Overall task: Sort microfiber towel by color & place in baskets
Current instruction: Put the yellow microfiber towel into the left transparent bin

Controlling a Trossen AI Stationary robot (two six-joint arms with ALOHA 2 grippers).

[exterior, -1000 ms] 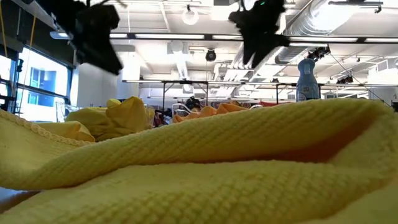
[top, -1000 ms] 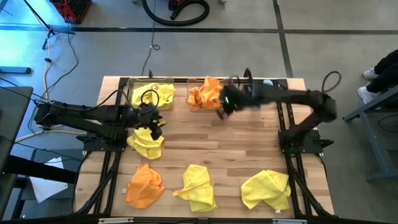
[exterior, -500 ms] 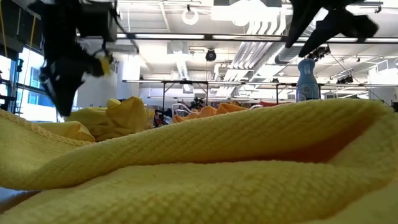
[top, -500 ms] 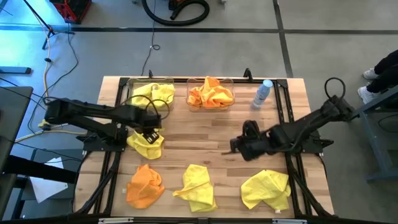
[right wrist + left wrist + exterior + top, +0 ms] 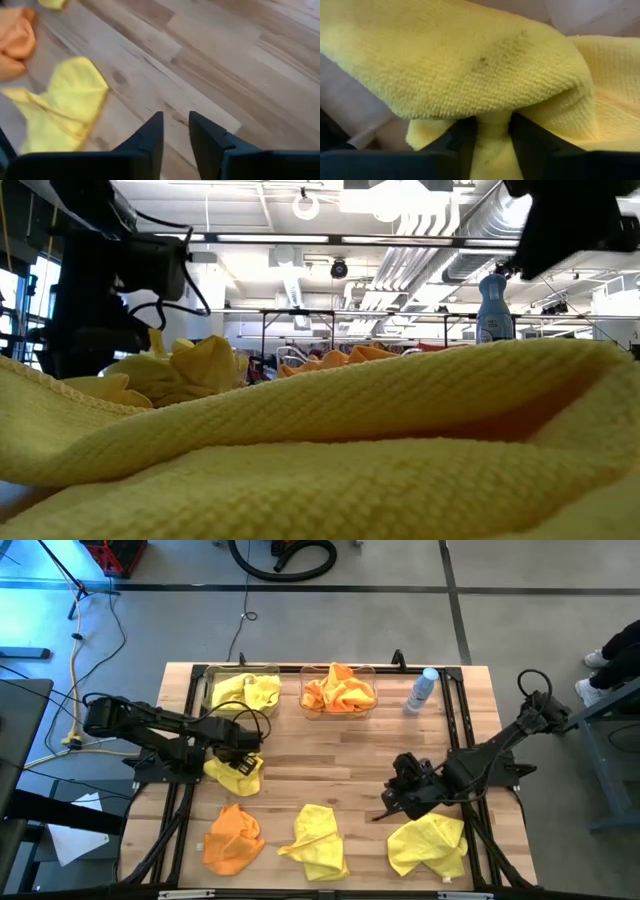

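Right, my left tool is clenched on a yellow towel at the counter's 9 o'clock side, a fold pinched between its fingers. My right tool hangs over bare wood with its fingers a narrow gap apart, holding nothing; another yellow towel lies just at its 4 o'clock. I count two baskets at 12 o'clock: one with yellow cloth, one with orange. On the counter lie three yellow towels and one orange.
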